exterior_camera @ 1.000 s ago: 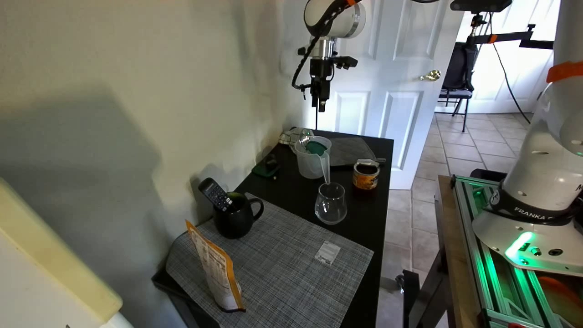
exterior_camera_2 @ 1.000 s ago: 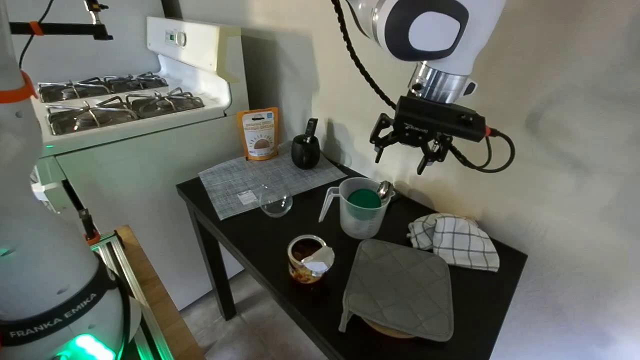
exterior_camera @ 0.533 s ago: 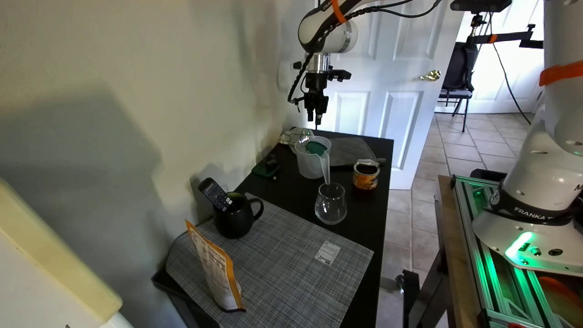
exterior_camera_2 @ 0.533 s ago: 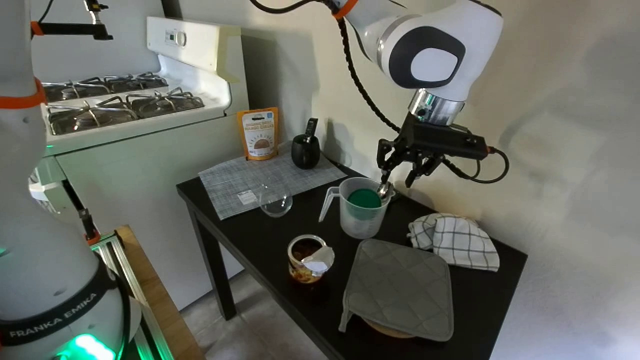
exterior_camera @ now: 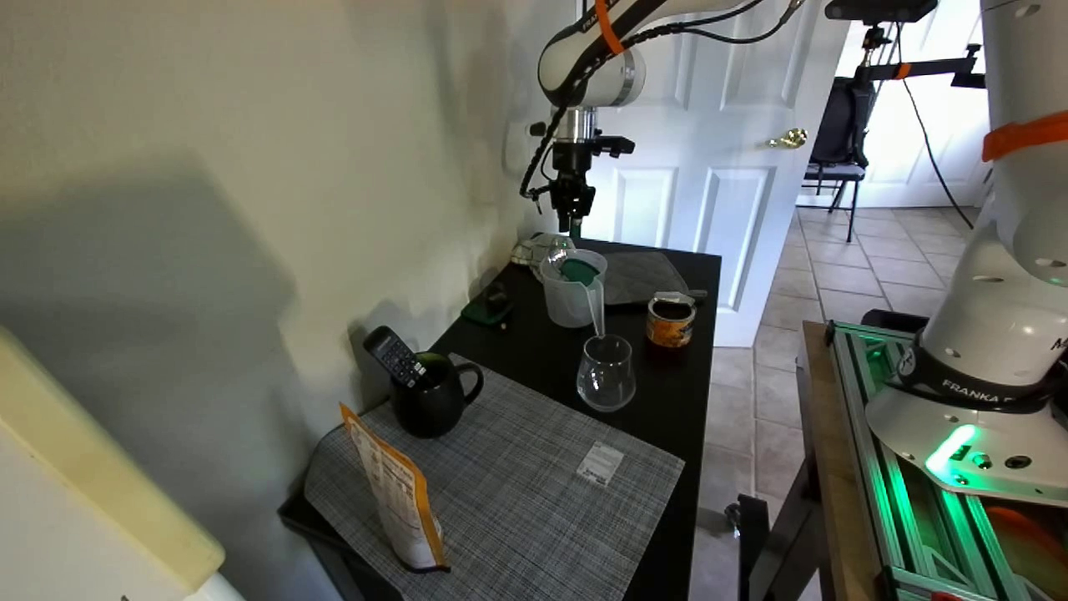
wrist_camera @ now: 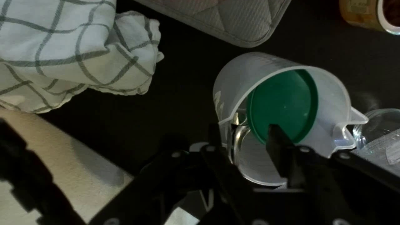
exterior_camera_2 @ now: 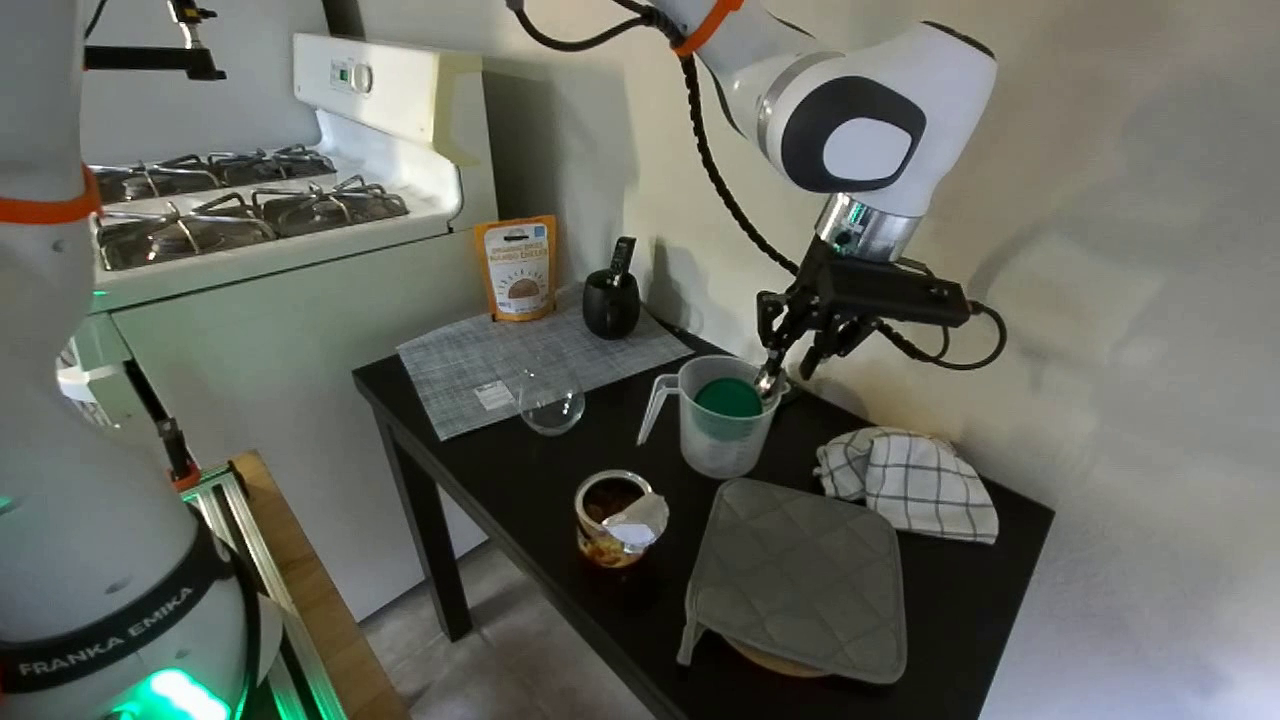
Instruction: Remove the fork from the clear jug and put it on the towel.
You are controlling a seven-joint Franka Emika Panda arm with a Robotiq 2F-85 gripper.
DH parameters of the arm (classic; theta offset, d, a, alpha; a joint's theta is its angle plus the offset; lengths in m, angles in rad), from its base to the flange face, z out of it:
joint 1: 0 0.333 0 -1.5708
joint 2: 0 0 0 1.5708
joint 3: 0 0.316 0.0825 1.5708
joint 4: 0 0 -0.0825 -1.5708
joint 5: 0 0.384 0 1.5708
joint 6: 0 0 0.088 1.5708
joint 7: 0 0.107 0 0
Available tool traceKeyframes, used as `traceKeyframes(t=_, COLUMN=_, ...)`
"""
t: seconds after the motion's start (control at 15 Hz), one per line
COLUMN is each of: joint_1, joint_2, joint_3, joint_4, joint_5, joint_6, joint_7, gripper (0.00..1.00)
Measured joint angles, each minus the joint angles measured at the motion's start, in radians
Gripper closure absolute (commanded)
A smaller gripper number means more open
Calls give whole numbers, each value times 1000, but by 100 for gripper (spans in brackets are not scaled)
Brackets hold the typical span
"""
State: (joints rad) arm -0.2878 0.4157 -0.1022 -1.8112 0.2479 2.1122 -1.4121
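The clear jug (exterior_camera_2: 728,450) stands on the black table, its handle to the left in this view, with a green lid (wrist_camera: 282,103) inside. In it leans a shiny metal utensil (wrist_camera: 256,159) with a rounded, spoon-like end; no fork tines show, and its lower part is hidden. My gripper (wrist_camera: 245,128) is over the jug's rim, jaws apart, the rounded end between them in the wrist view. From an exterior view, one fingertip of the gripper (exterior_camera_2: 790,370) appears at the utensil's top; contact is unclear. The grey woven placemat (exterior_camera: 534,451) lies flat at the table's other end.
A grey quilted pot holder (exterior_camera_2: 800,580) and a white checked cloth (exterior_camera_2: 930,485) lie near the jug. An opened can (exterior_camera_2: 600,545), a drinking glass (exterior_camera: 606,384), a black mug (exterior_camera: 425,409) with a remote and an orange-edged pouch (exterior_camera: 392,492) stand about. A wall runs alongside.
Over the last second the gripper has come down to the jug's rim, and its fingers have drawn closer together. The jug and the other objects on the table stay where they were.
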Motion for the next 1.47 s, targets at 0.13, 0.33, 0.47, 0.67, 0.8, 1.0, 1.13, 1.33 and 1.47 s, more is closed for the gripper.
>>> traceKeyframes(t=0.13, joint_1=0, joint_2=9, joint_3=5, joint_4=7, joint_5=0, joint_6=0, joint_7=-2, gripper=75)
traceKeyframes(t=0.33, joint_1=0, joint_2=21, joint_3=10, joint_4=14, joint_5=0, joint_6=0, joint_7=-3, gripper=79)
traceKeyframes(t=0.47, joint_1=0, joint_2=31, joint_3=12, joint_4=21, joint_5=0, joint_6=0, joint_7=-3, gripper=82)
traceKeyframes(t=0.67, joint_1=0, joint_2=44, joint_3=15, joint_4=32, joint_5=-2, joint_6=0, joint_7=-3, gripper=95)
traceKeyframes(t=0.8, joint_1=0, joint_2=50, joint_3=17, joint_4=35, joint_5=-4, joint_6=0, joint_7=-3, gripper=100)
traceKeyframes(t=1.0, joint_1=1, joint_2=50, joint_3=17, joint_4=40, joint_5=-27, joint_6=0, joint_7=-2, gripper=99)
traceKeyframes(t=1.13, joint_1=1, joint_2=41, joint_3=17, joint_4=48, joint_5=-52, joint_6=0, joint_7=-1, gripper=99)
traceKeyframes(t=1.33, joint_1=1, joint_2=7, joint_3=16, joint_4=52, joint_5=-98, joint_6=0, joint_7=7, gripper=99)
traceKeyframes(t=1.47, joint_1=1, joint_2=-27, joint_3=13, joint_4=51, joint_5=-122, joint_6=0, joint_7=14, gripper=99)
